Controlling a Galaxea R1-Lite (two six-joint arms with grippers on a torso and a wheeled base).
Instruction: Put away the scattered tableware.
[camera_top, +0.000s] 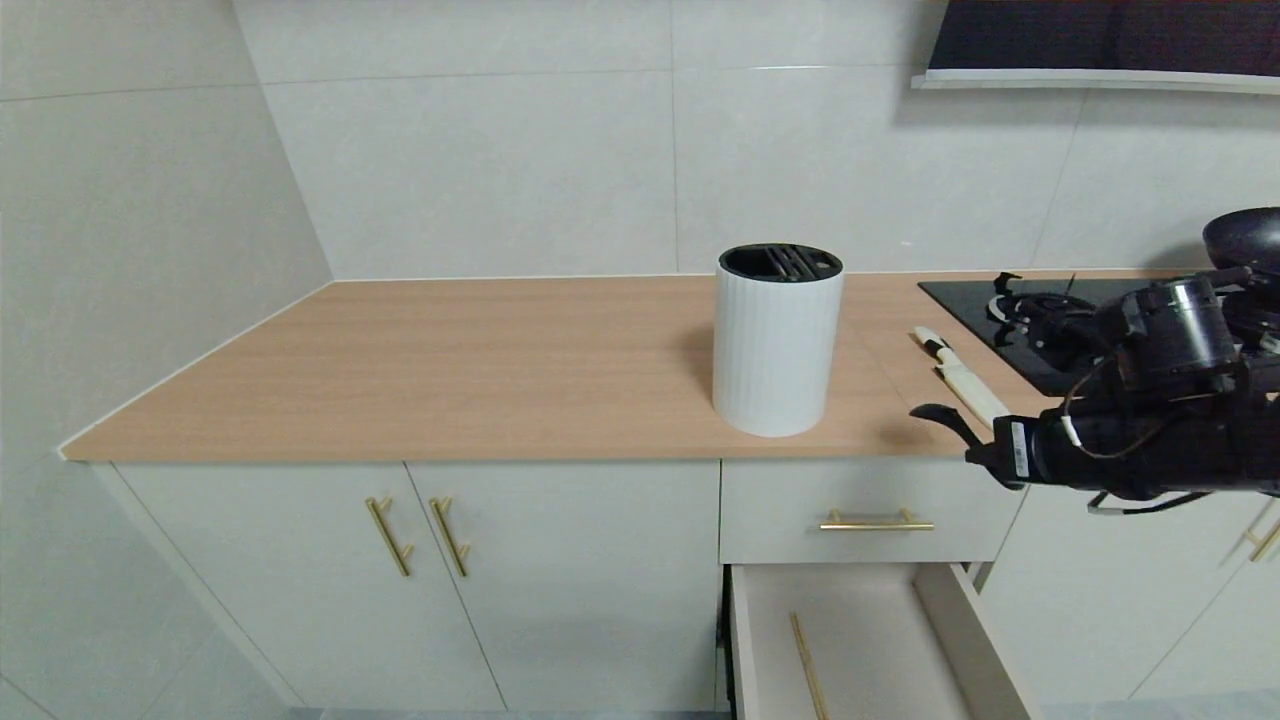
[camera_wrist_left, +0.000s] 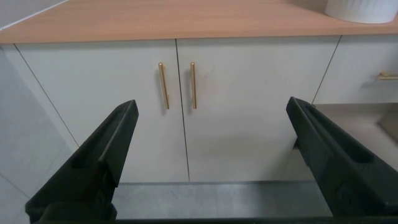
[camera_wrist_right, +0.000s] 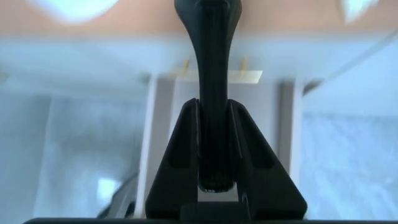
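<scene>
Jaws of the right gripper (camera_wrist_right: 213, 134) clamp the handle of a black utensil (camera_wrist_right: 211, 62) at the tabletop's (camera_top: 450, 370) front edge. Left gripper (camera_wrist_left: 211, 109) jaws gape wide before the cabinet doors (camera_wrist_left: 249, 124). A knife (camera_top: 962, 380) lies between the white holder (camera_top: 778, 345) and the stove (camera_top: 1030, 315); chopsticks (camera_top: 808, 665) lie in the open drawer (camera_top: 945, 620).

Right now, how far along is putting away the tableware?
Done: a thin stick lies in the open drawer. In hand: the right gripper is shut on a black utensil. Still to do: the knife lies on the counter beside the white holder; the left gripper is open and empty.
</scene>
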